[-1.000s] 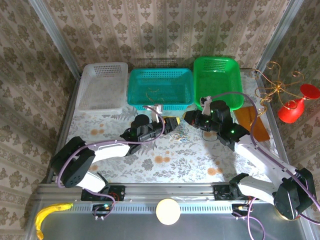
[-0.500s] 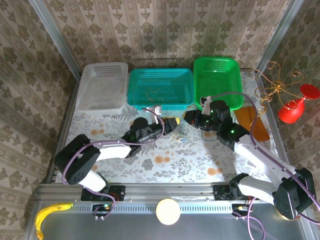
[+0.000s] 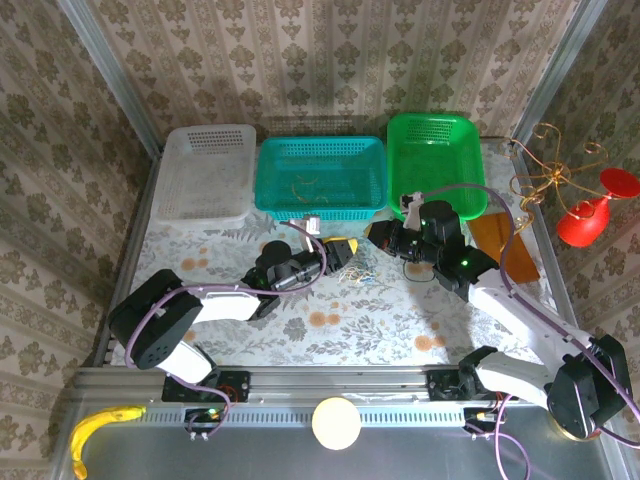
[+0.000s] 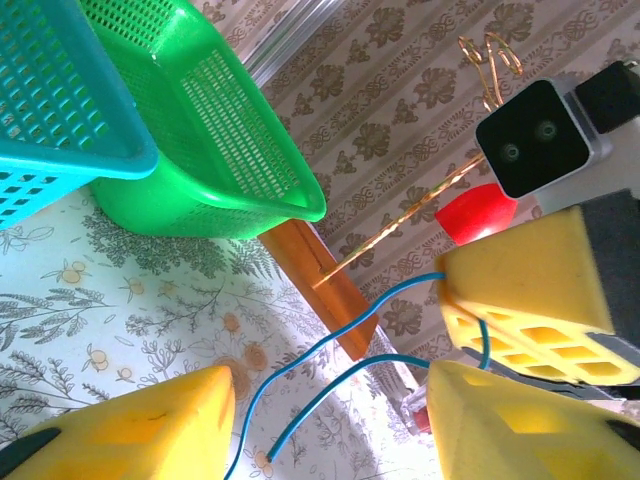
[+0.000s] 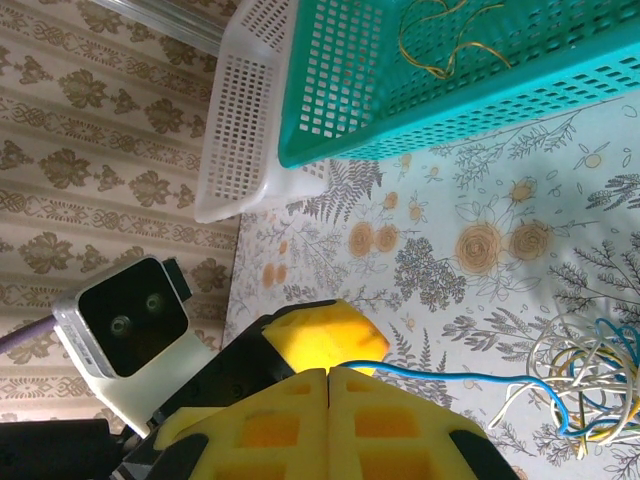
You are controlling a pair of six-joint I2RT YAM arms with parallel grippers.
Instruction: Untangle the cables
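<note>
From above, the cables point(image 3: 356, 268) are seen as a wiry clump on the flowered table point(image 3: 330, 330). At the left wrist, the left gripper's point(image 4: 328, 390) spongy yellow blocks are parted. At the right wrist, the right gripper point(image 5: 328, 378) is clamped on a blue cable point(image 5: 440, 376).

White tray point(image 3: 207, 131), teal basket point(image 3: 320, 142), green basket point(image 3: 431, 119)

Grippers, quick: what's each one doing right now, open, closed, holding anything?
Left gripper: open, holding nothing.
Right gripper: closed on the blue cable.
</note>
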